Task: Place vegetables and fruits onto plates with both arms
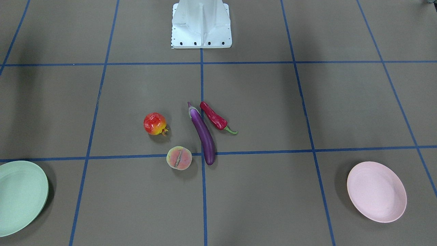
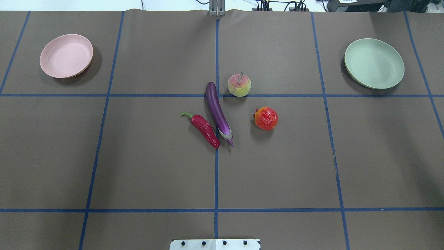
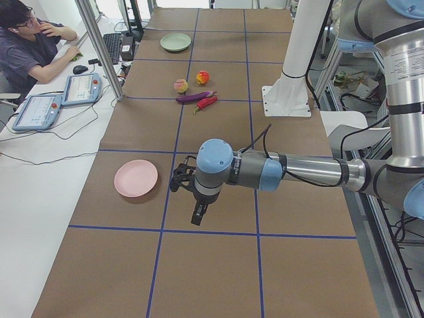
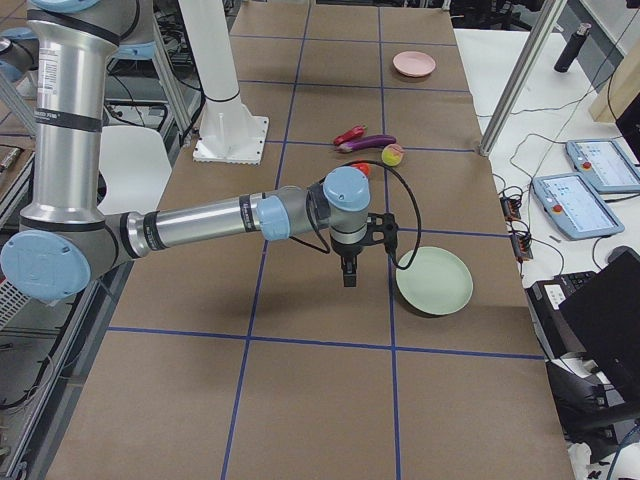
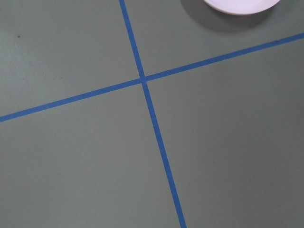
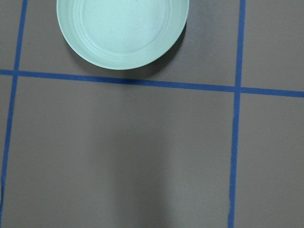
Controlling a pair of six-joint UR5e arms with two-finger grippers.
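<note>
Brown paper taped in blue covers the worktop (image 2: 156, 166). Left arm (image 3: 305, 173) reaches out level, left tool (image 3: 199, 215) pointing down near the pink plate (image 3: 136, 178); right arm (image 4: 200, 222) likewise, right tool (image 4: 348, 272) near the mint plate (image 4: 434, 281). Neither tool holds anything; whether either is open, I cannot tell. Eggplant (image 2: 218, 111), chili (image 2: 204, 130), pomegranate (image 2: 266, 118) and peach (image 2: 239, 84) lie mid-worktop, well apart from both plates.

Blue-taped brown table (image 2: 156, 166), seated operator (image 3: 28, 54)

The eggplant (image 1: 204, 135) is shining glossy and smooth, the chili pepper (image 1: 214, 118) is looking wrinkled, and the bench (image 1: 266, 191) is wearing matt brown paper.
</note>
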